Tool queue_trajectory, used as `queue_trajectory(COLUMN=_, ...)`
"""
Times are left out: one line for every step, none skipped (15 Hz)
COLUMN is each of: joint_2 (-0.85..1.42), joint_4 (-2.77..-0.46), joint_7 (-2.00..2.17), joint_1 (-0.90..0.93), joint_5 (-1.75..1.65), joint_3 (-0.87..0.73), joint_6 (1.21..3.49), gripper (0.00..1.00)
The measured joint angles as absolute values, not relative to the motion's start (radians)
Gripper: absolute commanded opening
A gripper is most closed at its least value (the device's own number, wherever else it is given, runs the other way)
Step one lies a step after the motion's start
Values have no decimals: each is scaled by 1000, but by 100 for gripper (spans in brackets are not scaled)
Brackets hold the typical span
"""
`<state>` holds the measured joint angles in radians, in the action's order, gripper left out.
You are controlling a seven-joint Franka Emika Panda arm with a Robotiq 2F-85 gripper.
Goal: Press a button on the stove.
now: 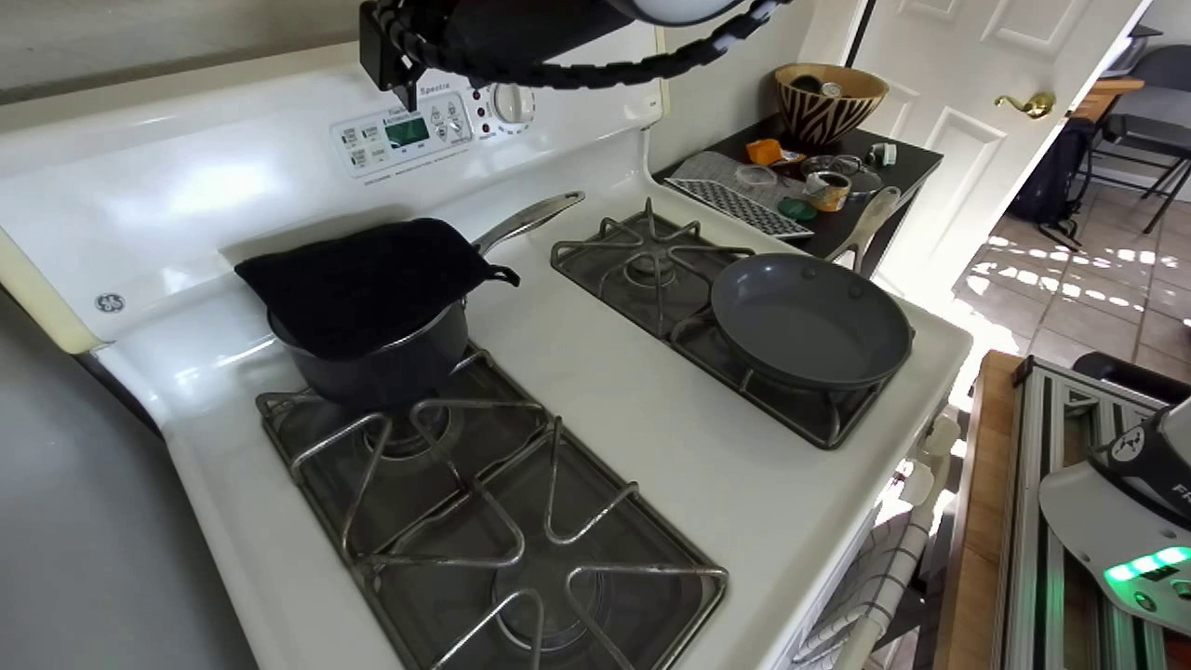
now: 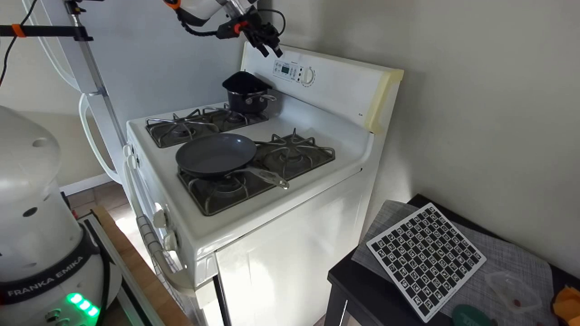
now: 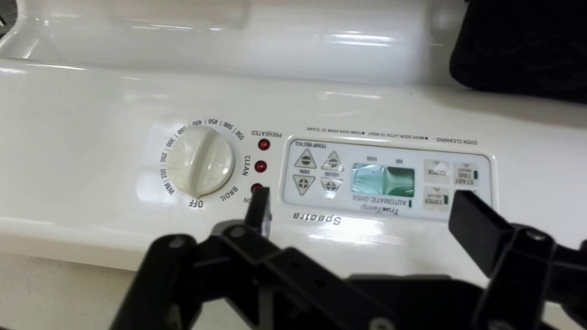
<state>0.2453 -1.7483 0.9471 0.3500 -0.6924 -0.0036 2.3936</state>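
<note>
Across both exterior views, large white gas stove (image 1: pixel 577 344); framing its white rectangular button panel (image 3: pixel 389 178) in the wrist view, black jointed fingers (image 3: pixel 479 231), parted and holding nothing. Seems poised to press, perhaps after closing. Nearer the front, round grey frying pan (image 2: pixel 215 154) with handle (image 2: pixel 267 175) aside, perhaps to avoid bumps.

White arm (image 2: pixel 27 181), green lights (image 2: pixel 84 304), black jaws.

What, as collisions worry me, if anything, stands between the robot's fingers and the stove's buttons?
Nothing visible: in the wrist view, the open fingers face the button panel with no object between. The black pot sits lower, to one side.
</note>
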Motion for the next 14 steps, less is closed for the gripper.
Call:
queue_trajectory(joint_2=234, joint_4=-1754, joint_7=956, joint_1=350, joint_5=-698, joint_3=0, joint_6=2381, gripper=100)
queue_trajectory(joint_2=224, joint_4=-1758, joint_7=964, joint_1=350, joint_5=-704, joint_3=3, joint_6=2366, gripper=100)
queue_trajectory(joint_2=214, joint_4=-1762, joint_7=973, joint_1=350, joint_5=-712, joint_3=7, joint_6=2348, gripper=100)
queue_trajectory(joint_2=204, joint_4=-1765, joint_7=984, joint_1=349, joint_5=-719, joint_3=10, joint_6=2332, gripper=100)
queue_trajectory(joint_2=195, joint_4=-1767, joint_7=994, joint_1=348, joint_5=-725, joint_3=15, joint_6=2314, gripper=100)
queue_trajectory(joint_2=186, joint_4=-1768, joint_7=1003, joint_1=346, joint_5=-731, joint_3=21, joint_6=2298, gripper=100)
queue_trajectory(joint_2=178, joint_4=-1769, joint_7=1011, joint_1=344, joint_5=-735, joint_3=28, joint_6=2283, gripper=100)
queue_trajectory(joint_2=171, joint_4=-1771, joint_7=1020, joint_1=342, joint_5=-738, joint_3=35, joint_6=2271, gripper=100)
queue_trajectory(joint_2=164, joint_4=-1774, joint_7=1028, joint_1=340, joint_5=-740, joint_3=42, joint_6=2263, gripper=100)
queue_trajectory(joint_2=156, joint_4=-1777, joint_7=1038, joint_1=340, joint_5=-743, joint_3=50, joint_6=2253, gripper=100)
queue_trajectory(joint_2=149, joint_4=-1782, joint_7=1045, joint_1=339, joint_5=-747, joint_3=58, joint_6=2247, gripper=100)
queue_trajectory(joint_2=144, joint_4=-1785, joint_7=1054, joint_1=339, joint_5=-753, joint_3=67, joint_6=2245, gripper=100)
queue_trajectory(joint_2=139, joint_4=-1787, joint_7=1062, joint_1=339, joint_5=-762, joint_3=75, joint_6=2239, gripper=100)
queue_trajectory(joint_2=133, joint_4=-1788, joint_7=1072, joint_1=339, joint_5=-770, joint_3=84, joint_6=2232, gripper=100)
